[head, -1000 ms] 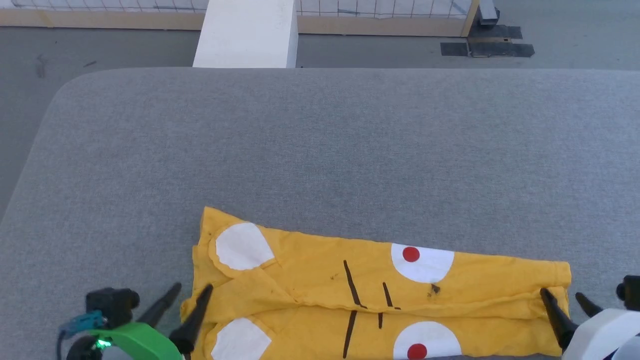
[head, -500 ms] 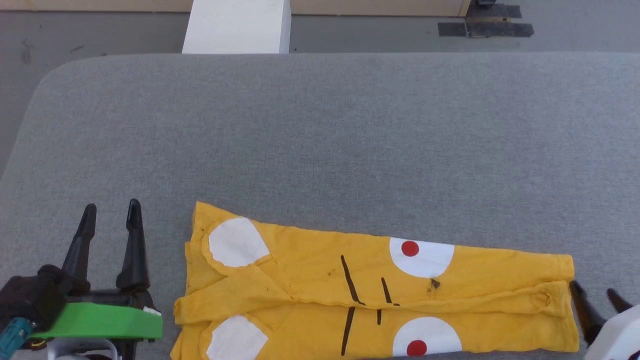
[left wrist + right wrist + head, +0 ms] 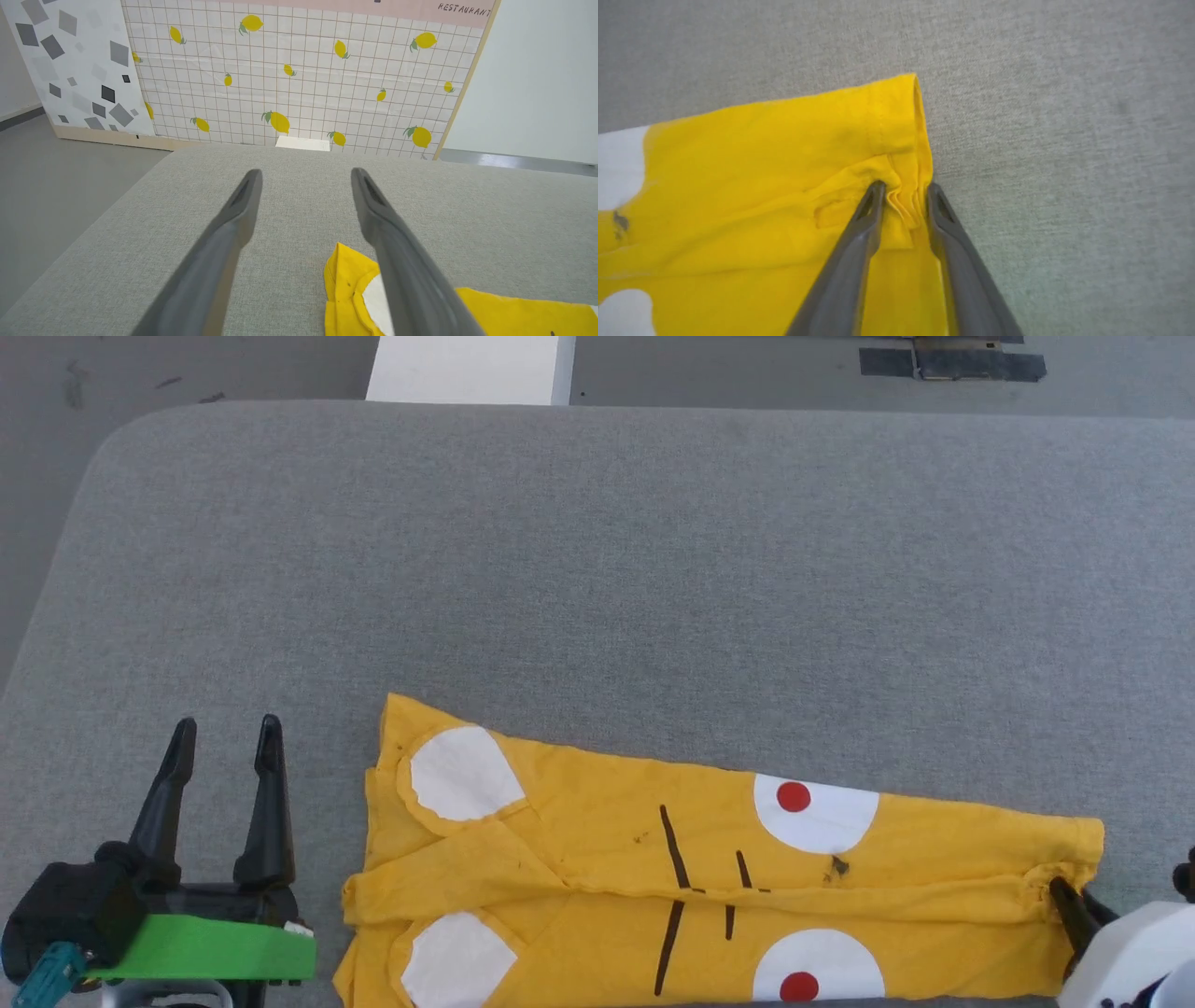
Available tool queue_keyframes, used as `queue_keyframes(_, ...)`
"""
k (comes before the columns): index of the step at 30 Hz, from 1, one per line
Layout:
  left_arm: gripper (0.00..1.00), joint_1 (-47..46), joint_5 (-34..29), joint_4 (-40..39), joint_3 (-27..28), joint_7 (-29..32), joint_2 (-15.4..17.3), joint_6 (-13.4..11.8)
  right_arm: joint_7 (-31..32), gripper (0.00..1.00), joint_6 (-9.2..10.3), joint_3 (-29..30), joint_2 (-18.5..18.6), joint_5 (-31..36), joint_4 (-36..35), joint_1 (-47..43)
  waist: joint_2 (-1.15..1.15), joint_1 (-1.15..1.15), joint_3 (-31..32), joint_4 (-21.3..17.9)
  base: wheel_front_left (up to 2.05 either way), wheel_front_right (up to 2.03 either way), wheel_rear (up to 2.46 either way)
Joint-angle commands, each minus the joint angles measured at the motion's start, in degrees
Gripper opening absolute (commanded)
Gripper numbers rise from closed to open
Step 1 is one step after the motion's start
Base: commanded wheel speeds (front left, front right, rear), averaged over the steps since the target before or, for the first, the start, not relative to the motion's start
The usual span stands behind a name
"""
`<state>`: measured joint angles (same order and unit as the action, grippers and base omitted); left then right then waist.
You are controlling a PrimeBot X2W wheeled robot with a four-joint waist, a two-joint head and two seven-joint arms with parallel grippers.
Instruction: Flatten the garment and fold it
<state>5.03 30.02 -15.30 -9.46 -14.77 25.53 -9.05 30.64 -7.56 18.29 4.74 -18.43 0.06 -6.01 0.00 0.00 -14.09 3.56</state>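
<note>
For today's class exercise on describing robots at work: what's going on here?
A two-armed robot is folding a yellow shirt on a grey padded surface. The shirt lies folded into a long strip. The right gripper pinches bunched fabric at the shirt's right end. The left gripper hovers open beside the left end, clear of the cloth.

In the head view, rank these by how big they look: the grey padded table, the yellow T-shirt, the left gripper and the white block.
1. grey padded table
2. yellow T-shirt
3. left gripper and white block: left unranked. The gripper looks bigger but is nearer the camera, and the top edge of the view cuts the block.
</note>
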Motion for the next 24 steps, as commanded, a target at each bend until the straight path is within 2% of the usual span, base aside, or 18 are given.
queue_keyframes(1, 1.00, 1.09, -0.64, 0.25, 0.41, -0.22, -0.45, 0.46, -0.18, 0.00, 0.08, -0.55, -0.78, -0.65, 1.70, 0.66, 0.00, 0.00, 0.70, -0.01, 0.00, 0.00, 0.00)
queue_keyframes(8, 1.00, 2.41, -0.91, 0.71, 1.03, -0.22, -1.41, 1.07, -2.49, 0.00, 0.08, 6.46, 1.71, 2.20, 0.06, 2.12, 0.00, 0.00, 3.34, -0.54, 0.00, 0.00, 0.00)
queue_keyframes(14, 1.00, 3.21, -0.75, 1.26, 0.89, -0.22, -1.54, 1.61, -1.14, 0.00, 0.08, 15.53, 5.00, 6.76, -2.18, 2.18, 0.00, 0.00, 4.44, -0.76, 0.00, 0.00, 0.00)
queue_keyframes(16, 1.00, 3.54, -0.60, 1.52, 0.83, -0.22, -1.52, 1.76, -0.22, 0.00, 0.08, 16.91, 5.74, 8.14, -2.86, 1.84, 0.00, 0.00, 4.81, -0.80, 0.00, 0.00, 0.00)
queue_keyframes(19, 1.00, 4.06, -0.42, 1.86, 0.76, -0.22, -1.53, 1.82, 1.65, 0.00, 0.08, 15.81, 5.40, 7.47, -4.31, 1.27, 0.00, 0.00, 5.48, -0.90, 0.00, 0.00, 0.00)
queue_keyframes(24, 1.00, 4.80, 0.16, 2.38, 0.51, -0.22, -1.87, 1.81, 9.61, 0.00, 0.08, 7.81, 3.68, 1.38, -9.86, -1.67, 0.00, 0.00, 6.80, -1.05, 0.00, 0.00, 0.00)
